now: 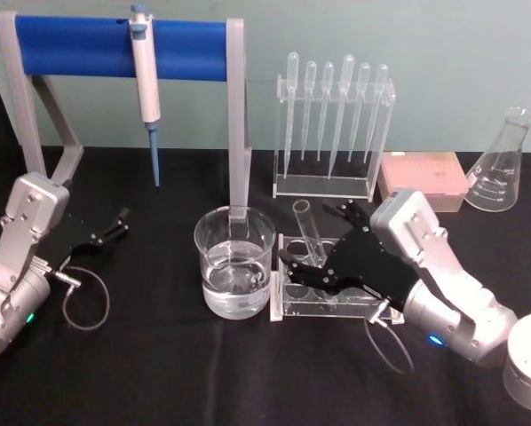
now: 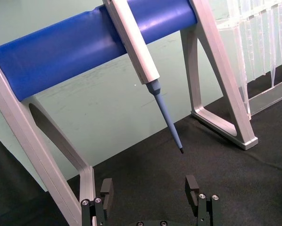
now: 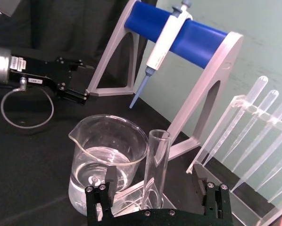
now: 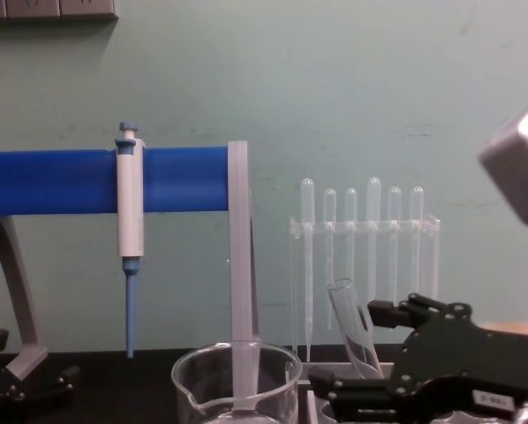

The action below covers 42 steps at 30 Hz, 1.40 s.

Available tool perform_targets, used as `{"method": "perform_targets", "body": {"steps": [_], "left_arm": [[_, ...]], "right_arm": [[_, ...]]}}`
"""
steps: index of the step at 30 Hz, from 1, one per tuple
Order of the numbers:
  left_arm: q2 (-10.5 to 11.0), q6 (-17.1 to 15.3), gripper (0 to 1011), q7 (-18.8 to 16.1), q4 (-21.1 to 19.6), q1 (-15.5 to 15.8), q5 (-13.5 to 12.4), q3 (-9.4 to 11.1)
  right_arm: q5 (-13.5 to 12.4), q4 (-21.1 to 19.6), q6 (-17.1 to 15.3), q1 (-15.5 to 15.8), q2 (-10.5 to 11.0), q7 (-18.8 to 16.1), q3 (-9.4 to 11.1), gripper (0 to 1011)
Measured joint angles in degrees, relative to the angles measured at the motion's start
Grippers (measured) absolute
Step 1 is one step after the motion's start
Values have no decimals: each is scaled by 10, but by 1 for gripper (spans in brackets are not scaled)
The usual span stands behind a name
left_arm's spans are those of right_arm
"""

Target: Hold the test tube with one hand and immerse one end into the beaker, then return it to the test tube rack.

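Test tube (image 1: 305,231): clear glass, open-topped, leaning tilted in the rack (image 1: 329,310).

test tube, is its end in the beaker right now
No, the test tube stands in the rack beside the beaker, inside the open right gripper.

No text, number or brand can be read. A white label (image 4: 491,399) is seen on the right claw (image 3: 154,175) and a second label (image 3: 35,81) on the left claw (image 2: 149,184), but their print cannot be made out; the graduation marks (image 1: 489,184) printed on the conical flask (image 1: 512,142) are likewise illegible
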<state>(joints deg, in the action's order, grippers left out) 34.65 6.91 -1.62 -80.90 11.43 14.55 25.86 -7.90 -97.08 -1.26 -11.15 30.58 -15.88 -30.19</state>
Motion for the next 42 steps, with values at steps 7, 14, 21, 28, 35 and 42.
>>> {"method": "perform_targets", "body": {"steps": [7,14,21,28,35,42], "left_arm": [[0,0,1000,0,0,0,0,0],[0,0,1000,0,0,0,0,0],[0,0,1000,0,0,0,0,0],[0,0,1000,0,0,0,0,0],[0,0,1000,0,0,0,0,0],[0,0,1000,0,0,0,0,0]], "right_arm": [[10,23,5,-8,-21,-5,0,956],[16,21,6,-4,-30,-9,8,786],[16,22,6,2,-43,-17,19,551],[14,22,3,10,-51,-20,33,330],[-2,15,3,24,-59,-28,56,226],[-47,-16,5,46,-70,-41,94,226]]}}
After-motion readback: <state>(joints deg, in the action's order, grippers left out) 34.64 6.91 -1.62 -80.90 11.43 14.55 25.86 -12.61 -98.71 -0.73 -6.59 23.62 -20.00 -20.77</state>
